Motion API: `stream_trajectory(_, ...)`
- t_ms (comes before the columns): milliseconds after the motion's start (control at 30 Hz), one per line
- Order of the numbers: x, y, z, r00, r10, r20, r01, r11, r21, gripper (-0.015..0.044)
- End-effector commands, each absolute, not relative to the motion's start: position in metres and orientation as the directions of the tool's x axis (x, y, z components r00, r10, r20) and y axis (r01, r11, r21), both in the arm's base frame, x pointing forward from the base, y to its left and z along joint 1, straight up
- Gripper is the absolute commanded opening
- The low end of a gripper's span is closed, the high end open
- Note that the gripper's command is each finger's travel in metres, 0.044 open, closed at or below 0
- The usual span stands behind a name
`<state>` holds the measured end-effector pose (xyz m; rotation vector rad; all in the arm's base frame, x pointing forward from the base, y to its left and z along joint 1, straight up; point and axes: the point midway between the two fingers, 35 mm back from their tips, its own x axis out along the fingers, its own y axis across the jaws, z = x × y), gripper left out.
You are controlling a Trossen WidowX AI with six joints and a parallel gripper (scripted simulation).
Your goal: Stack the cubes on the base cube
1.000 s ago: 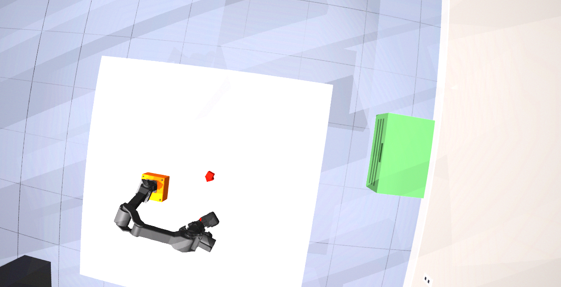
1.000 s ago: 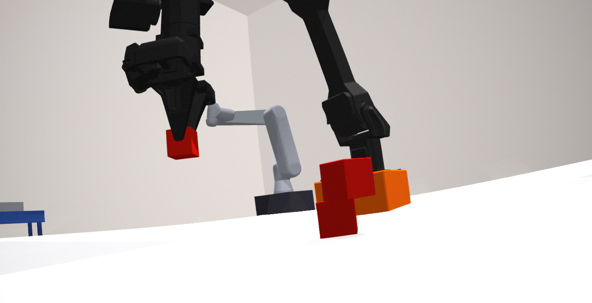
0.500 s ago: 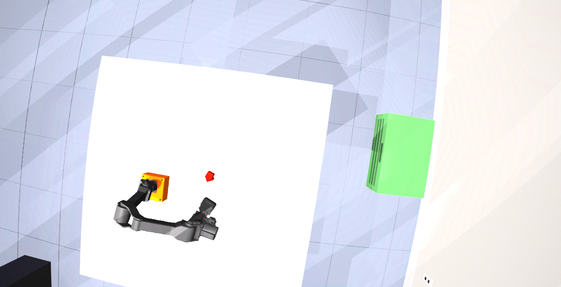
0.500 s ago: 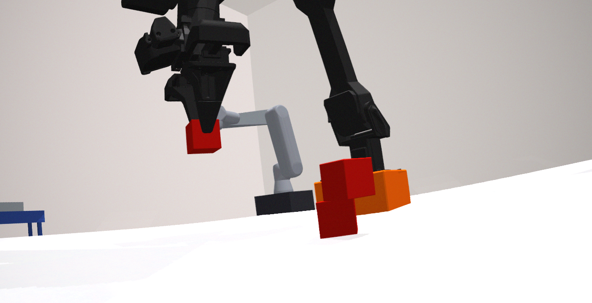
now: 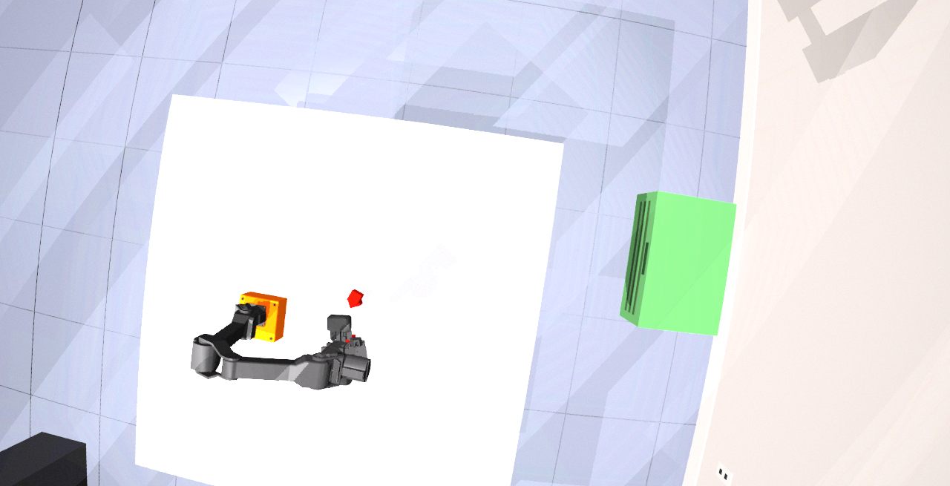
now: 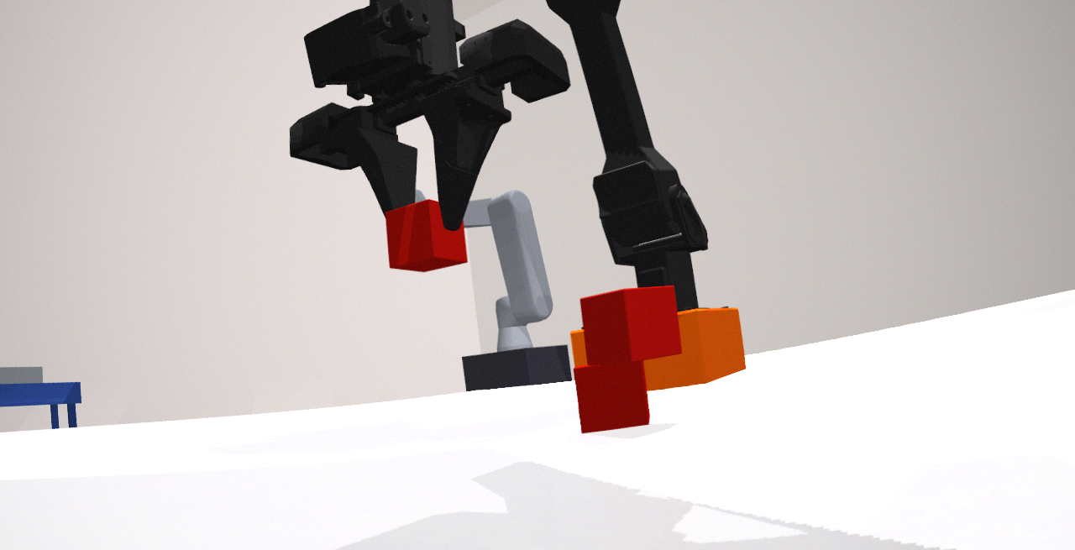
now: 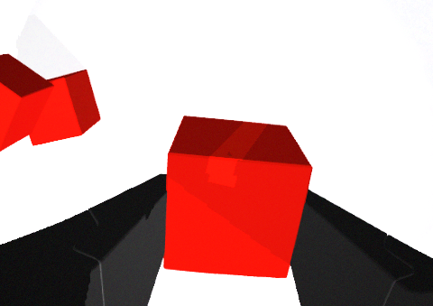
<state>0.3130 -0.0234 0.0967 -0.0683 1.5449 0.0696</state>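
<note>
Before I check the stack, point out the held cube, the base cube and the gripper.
Held cube (image 6: 426,246) (image 7: 234,211): exterior, wrist; front faces.
Base cube (image 6: 612,399) (image 7: 60,116): exterior, wrist; side faces.
Gripper (image 6: 421,219): exterior; between fingertips.
</note>
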Motion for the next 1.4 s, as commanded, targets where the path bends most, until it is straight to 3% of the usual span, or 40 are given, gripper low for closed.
stream_trajectory(0,0.311,-0.010,0.097,0.032,0.000,-0.999,-0.244,0.970,-0.008,0.0105)
stream_trajectory(333,0.304,0.020,0.095,0.031,0.003,-1.000,-0.583,0.812,-0.016,0.0105)
stream_trajectory(733,0.291,0.054,0.091,0.030,0.007,-1.000,-0.879,0.476,-0.023,0.0105)
stream_trajectory(1367,0.288,0.057,0.062,0.030,-0.005,-1.000,-0.915,0.402,-0.029,0.0105)
